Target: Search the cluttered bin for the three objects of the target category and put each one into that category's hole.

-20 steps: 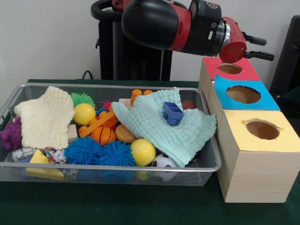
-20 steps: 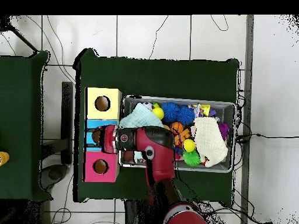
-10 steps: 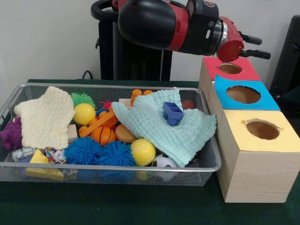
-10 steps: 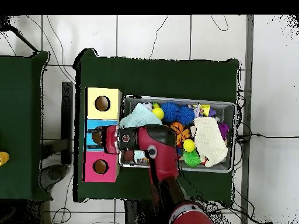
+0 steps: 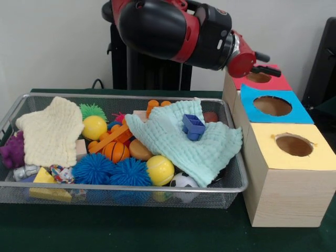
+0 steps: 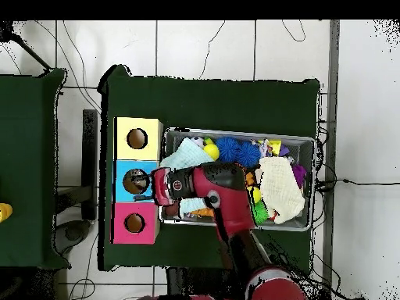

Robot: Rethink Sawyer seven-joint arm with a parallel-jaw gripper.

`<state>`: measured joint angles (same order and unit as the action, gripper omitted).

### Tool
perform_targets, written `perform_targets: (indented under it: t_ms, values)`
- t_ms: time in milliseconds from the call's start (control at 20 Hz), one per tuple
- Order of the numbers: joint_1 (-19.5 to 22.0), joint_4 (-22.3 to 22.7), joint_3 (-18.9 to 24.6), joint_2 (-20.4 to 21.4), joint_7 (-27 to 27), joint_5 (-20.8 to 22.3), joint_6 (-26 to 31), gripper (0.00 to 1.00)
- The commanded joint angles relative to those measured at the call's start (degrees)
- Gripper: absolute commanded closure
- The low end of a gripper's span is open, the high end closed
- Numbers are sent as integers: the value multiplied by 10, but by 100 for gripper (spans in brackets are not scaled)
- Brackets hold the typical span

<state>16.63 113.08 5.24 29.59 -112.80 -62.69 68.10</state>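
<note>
**Desk:** What do you have nearest the camera?

**Operator:** I see the wire mesh bin [image 5: 126, 191] on the green table [image 5: 131, 231]. Along its front edge lie two blue spiky balls [image 5: 111, 170], a yellow ball [image 5: 160, 169], a small football [image 5: 182, 181] and a yellow block [image 5: 46, 185]. At the left end there is a purple knobbly toy [image 5: 11, 150].

**Desk:** And further in?

**Operator:** A cream star-shaped cloth [image 5: 50, 130] covers the left part, and a pale green cloth [image 5: 186, 143] is draped over the right part. A blue square cutter [image 5: 193, 126] sits on top of the green cloth. Between the cloths I can pick out a small basketball [image 5: 116, 151], another yellow ball [image 5: 94, 127] and a green spiky ball [image 5: 93, 110].

**Desk:** The holes?

**Operator:** Just beside the bin's right end stands a row of wooden boxes: the yellow-topped box [image 5: 291, 144] nearest, then the blue-topped box [image 5: 274, 106], then the red-topped box [image 5: 262, 79].

**Desk:** The claw?

**Operator:** The gripper [image 5: 261, 62] hangs by the blue-topped box, above the bin's right edge. It is wide open and holds nothing.
</note>
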Motion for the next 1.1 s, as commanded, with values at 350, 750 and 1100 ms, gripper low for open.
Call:
perform_targets:
  t_ms: [350, 750, 1100]
  values:
    - [57, -143, -20, -35, 16, 186, -149, 0]
    - [67, -174, -43, -12, -17, 282, -149, 0]
    - [63, -196, -59, -14, -16, 341, -214, 0]
